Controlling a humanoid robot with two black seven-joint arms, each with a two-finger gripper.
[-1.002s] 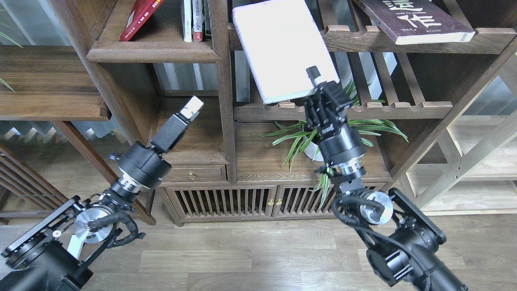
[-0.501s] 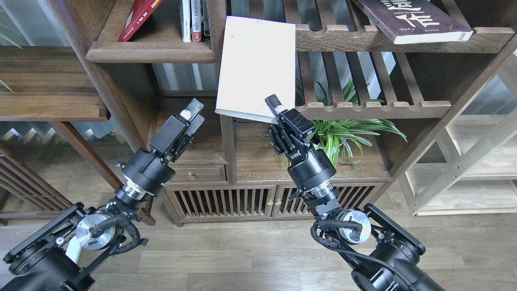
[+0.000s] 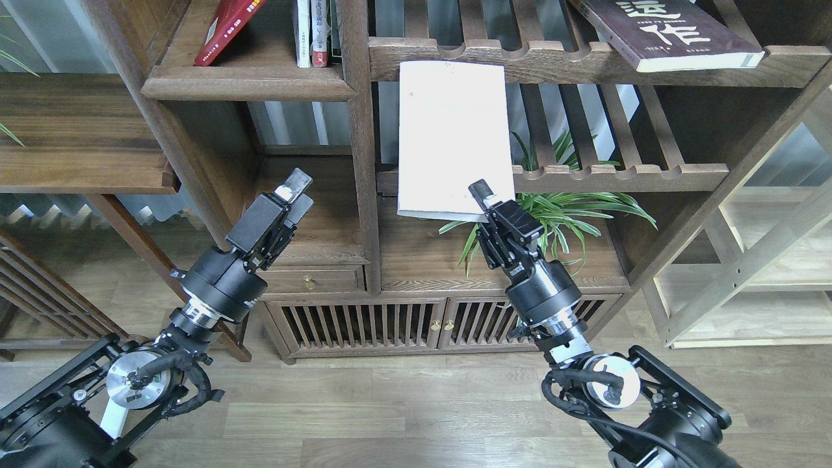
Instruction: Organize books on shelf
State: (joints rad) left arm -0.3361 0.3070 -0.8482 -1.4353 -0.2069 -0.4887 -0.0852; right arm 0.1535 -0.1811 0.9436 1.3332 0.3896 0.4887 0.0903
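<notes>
My right gripper [image 3: 486, 199] is shut on the lower right corner of the thick white book [image 3: 452, 136]. It holds the book upright, cover towards me, in front of the middle slatted rack. The red book [image 3: 227, 25] leans on the dark plank shelf [image 3: 247, 86] at the upper left, next to thin white- and red-spined books [image 3: 313, 32]. The dark maroon book [image 3: 663, 31] with white characters lies on the upper slatted rack at the right. My left gripper [image 3: 294, 194] is open and empty, lower left, in front of the lower-left compartment.
A post [image 3: 361, 162] divides the bookcase just left of the white book. A green potted plant [image 3: 552, 214] stands under the middle slatted rack [image 3: 617, 174]. A pale light-wood rack [image 3: 754, 260] is at the right, a dark side table [image 3: 78, 136] at the left.
My right gripper swung the white book left, then back right and lower; the book turned from tilted to upright. My left gripper dropped slightly and its fingers stayed open.
</notes>
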